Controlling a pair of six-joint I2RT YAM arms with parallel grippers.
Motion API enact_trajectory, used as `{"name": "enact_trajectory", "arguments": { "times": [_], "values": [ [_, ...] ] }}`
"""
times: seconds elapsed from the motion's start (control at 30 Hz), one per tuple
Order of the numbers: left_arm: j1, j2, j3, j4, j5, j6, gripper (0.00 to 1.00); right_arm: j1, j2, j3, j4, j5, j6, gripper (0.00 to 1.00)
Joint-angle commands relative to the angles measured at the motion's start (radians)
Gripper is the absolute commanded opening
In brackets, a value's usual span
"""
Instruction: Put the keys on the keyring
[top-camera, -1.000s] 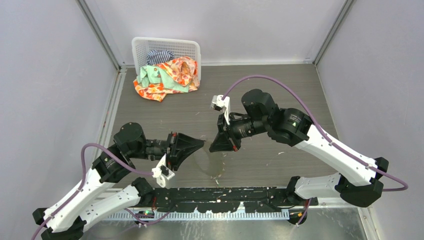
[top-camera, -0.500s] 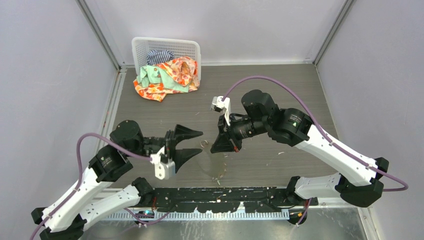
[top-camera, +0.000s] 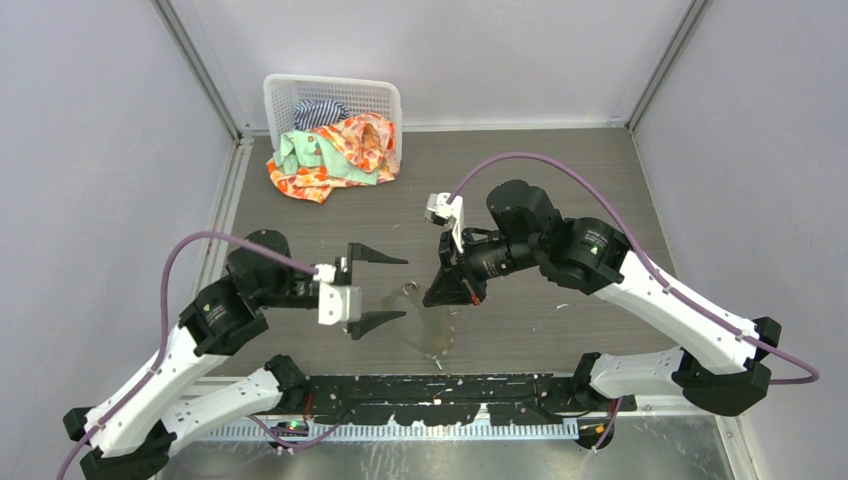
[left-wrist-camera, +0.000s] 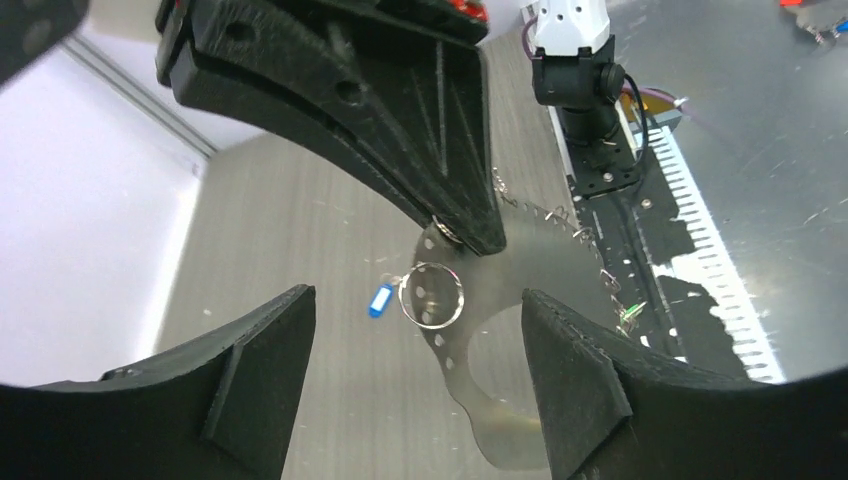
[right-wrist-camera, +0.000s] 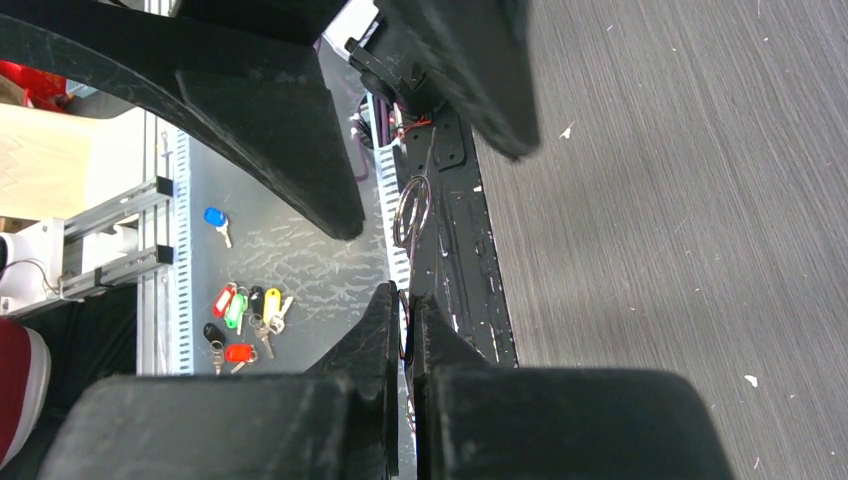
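Farthest left, the black 2-finger left gripper (top-camera: 406, 288) stands wide open and holds nothing, one finger on each side of the gap and neither touching anything. In its wrist view, the gap frames a small round silver split ring (left-wrist-camera: 431, 326) with the tiny blue-headed plastic key (left-wrist-camera: 378, 300) touching that ring's left side.

Just right of them is the large thin silvery-grey keyring (left-wrist-camera: 497, 280), with a jagged beaded fringe (left-wrist-camera: 585, 245) running down its right rim. A speck of bright green, the green-headed key (left-wrist-camera: 628, 315), sits at the lower end of that fringe, too small to say how it is attached. Whether the keyring rests on the grey wood-grain bench (top-camera: 560, 170) or hangs just above it, I cannot tell.

Next, the black right gripper (top-camera: 435, 295) points down and left with its fingers closed together, pinching the keyring at its upper rim. The 2 grippers face each other, near but apart.

Around them, a white plastic lattice basket (top-camera: 285, 95) stands at the far left corner of the bench, with orange, green and striped cloth (top-camera: 335, 150) spilling over its front. A black rail (top-camera: 450, 385) runs along the near edge between the arm bases. Beyond it, on grey metal, the right wrist view shows a bunch of coloured-headed keys (right-wrist-camera: 240, 320) and 1 loose blue one (right-wrist-camera: 213, 218).
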Motion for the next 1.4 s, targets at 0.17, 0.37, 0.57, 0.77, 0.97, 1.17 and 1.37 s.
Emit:
{"name": "enact_trajectory", "arguments": {
  "times": [0.17, 0.37, 0.57, 0.77, 0.97, 1.17, 1.37],
  "values": [
    [-0.002, 0.063, 0.019, 0.020, -0.103, -0.191, 0.68, 0.013, -0.041, 0.038, 0.069, -0.016, 0.001, 0.01],
    [-0.002, 0.054, 0.019, 0.050, -0.170, -0.200, 0.50, 0.015, -0.049, 0.026, 0.073, -0.013, 0.005, 0.01],
    [-0.002, 0.041, 0.025, 0.067, -0.177, -0.244, 0.37, 0.016, -0.053, 0.018, 0.080, -0.012, 0.009, 0.01],
    [-0.002, 0.042, 0.045, 0.082, -0.197, -0.296, 0.28, 0.019, -0.055, 0.010, 0.078, -0.010, 0.009, 0.01],
    [-0.002, 0.048, 0.058, 0.096, -0.158, -0.344, 0.16, 0.026, -0.052, 0.006, 0.074, -0.008, 0.006, 0.01],
    [-0.002, 0.052, 0.060, 0.123, -0.123, -0.380, 0.15, 0.030, -0.050, 0.007, 0.073, -0.009, 0.006, 0.01],
    [-0.002, 0.042, 0.045, 0.145, -0.128, -0.315, 0.28, 0.034, -0.049, 0.006, 0.075, -0.010, 0.008, 0.01]
  ]
}}
